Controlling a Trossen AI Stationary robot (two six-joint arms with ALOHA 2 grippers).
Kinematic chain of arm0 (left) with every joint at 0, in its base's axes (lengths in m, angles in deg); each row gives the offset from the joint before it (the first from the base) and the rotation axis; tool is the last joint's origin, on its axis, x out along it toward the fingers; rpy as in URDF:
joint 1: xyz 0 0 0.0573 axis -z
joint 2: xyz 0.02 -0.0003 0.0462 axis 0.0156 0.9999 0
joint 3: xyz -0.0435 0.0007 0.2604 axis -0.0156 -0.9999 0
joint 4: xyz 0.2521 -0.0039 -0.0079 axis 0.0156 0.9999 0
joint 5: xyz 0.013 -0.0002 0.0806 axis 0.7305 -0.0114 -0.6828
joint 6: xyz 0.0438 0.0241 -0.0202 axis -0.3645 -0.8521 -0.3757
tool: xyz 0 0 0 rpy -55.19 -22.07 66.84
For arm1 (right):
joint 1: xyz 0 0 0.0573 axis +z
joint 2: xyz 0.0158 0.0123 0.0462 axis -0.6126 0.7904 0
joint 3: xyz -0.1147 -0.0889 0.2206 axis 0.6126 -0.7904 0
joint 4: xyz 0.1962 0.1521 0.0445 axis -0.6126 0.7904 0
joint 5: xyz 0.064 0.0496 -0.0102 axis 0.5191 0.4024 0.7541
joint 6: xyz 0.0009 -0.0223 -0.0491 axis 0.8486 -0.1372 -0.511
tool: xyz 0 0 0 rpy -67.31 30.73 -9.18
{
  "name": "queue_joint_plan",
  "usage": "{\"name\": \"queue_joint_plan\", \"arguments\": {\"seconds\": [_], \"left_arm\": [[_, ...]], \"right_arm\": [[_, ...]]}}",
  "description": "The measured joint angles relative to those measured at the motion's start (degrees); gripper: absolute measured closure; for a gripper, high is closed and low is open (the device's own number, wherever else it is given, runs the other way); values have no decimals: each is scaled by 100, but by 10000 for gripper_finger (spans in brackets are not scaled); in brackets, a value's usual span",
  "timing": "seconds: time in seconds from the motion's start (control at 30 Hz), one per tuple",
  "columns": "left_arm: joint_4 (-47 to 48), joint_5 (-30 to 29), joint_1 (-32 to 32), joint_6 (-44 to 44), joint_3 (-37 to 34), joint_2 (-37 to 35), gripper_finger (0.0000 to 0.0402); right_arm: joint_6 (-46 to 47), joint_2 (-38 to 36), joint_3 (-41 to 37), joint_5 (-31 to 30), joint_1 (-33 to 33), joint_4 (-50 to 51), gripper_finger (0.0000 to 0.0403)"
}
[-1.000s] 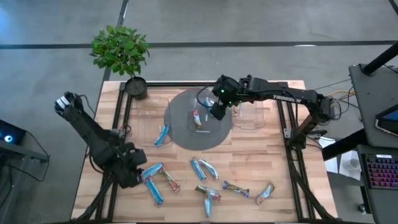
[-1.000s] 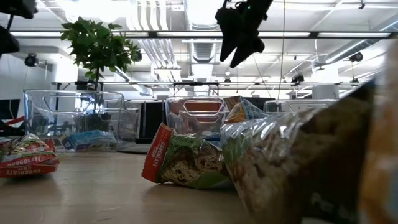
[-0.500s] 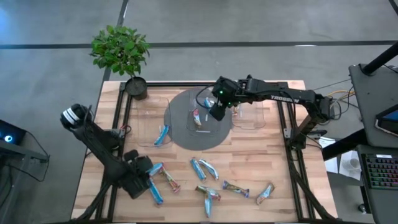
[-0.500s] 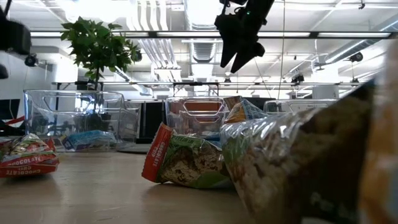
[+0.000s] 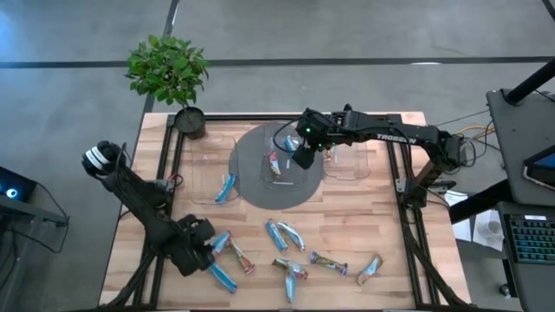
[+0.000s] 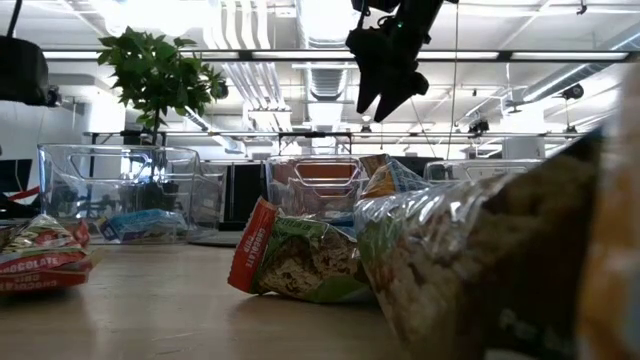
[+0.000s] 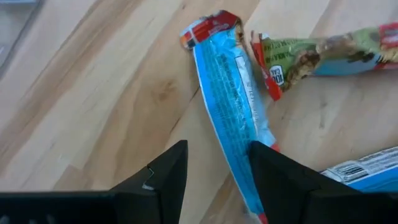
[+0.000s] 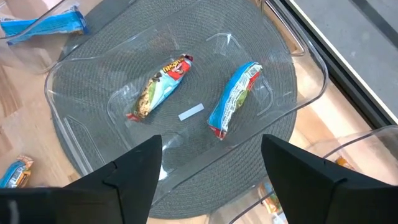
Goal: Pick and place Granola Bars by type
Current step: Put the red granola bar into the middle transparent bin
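Observation:
Several granola bars lie loose on the near half of the wooden table. My left gripper is low over the left group, open. A light blue bar with red ends lies flat between its fingers, beside a green-brown bar. My right gripper hangs open above the middle clear container, which holds two bars. A blue bar lies in the left container. My left gripper has one finger against the near part of the light blue bar, coming from above with the fingers across it. The bar lies flat on the table, and that finger hides its end. The other finger stands clear of it.
The middle container sits on a round grey mat, with another clear container to its right. A potted plant stands at the far left corner. More bars lie near the front edge, close to the low camera.
My left gripper has moved right and toward the near edge, down among the left group of bars. The light blue bar beside it has slid toward the near edge and turned a little. In the low view the bar at the left has shifted and tipped.

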Motion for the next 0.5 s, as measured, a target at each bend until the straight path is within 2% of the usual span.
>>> {"name": "queue_joint_plan", "arguments": {"seconds": [0.23, 0.37, 0.5], "left_arm": [[-398, -208, -2, 447, -475, -920, 245], [-1321, 205, -2, 520, -948, -1175, 245], [-2023, 425, -2, 659, -1148, -1058, 245]], "right_arm": [[0, 0, -8, 0, 0, -2, 140], [2, 0, -8, 2, 0, -2, 136], [100, 0, -19, 9, 1, -1, 136]]}}
